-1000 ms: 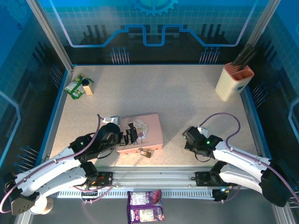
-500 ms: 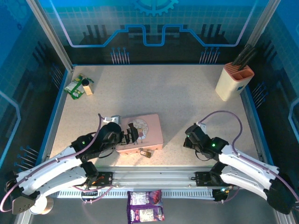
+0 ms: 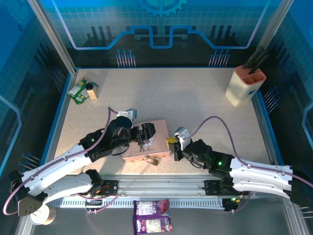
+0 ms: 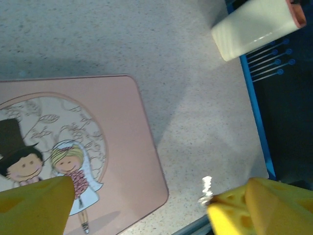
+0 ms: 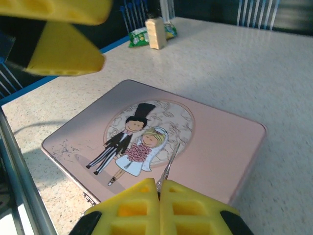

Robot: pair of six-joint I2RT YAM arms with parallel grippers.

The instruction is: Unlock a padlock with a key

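From above, the worktop [image 3: 195,98] is a pale speckled slab with a blue rim. A flat pink tin [image 3: 161,131] with rounded corners lies near its front edge, lid shut, so its inside is hidden. The padlock [image 3: 152,160], small and brassy with a thin silvery shackle, lies on the worktop just beside the tin's near edge. At the far right stands a cream knife block [image 3: 243,87] with a terracotta top and dark handles sticking out of it. At the far left lie a green packet [image 3: 78,91] and a small tan block [image 3: 91,92]. A purple packet [image 3: 151,221] lies beyond the front rail. The left arm [image 3: 73,164], white with black joints, reaches high and forward, with the left jaws over the tin's lid. The right arm [image 3: 259,172] stretches leftward, with the right jaws just beside the tin's right edge.

In the left wrist view the lid is matt pink, printed with a cartoon bride and groom in a round frame. The left jaws' yellow pads [image 4: 34,203] stand wide apart with nothing between them.

In the right wrist view the right jaws' yellow waffle-patterned pads [image 5: 132,205] are pressed together. They pinch the key [image 5: 170,160], a thin grey sliver of metal pointing out over the lid.
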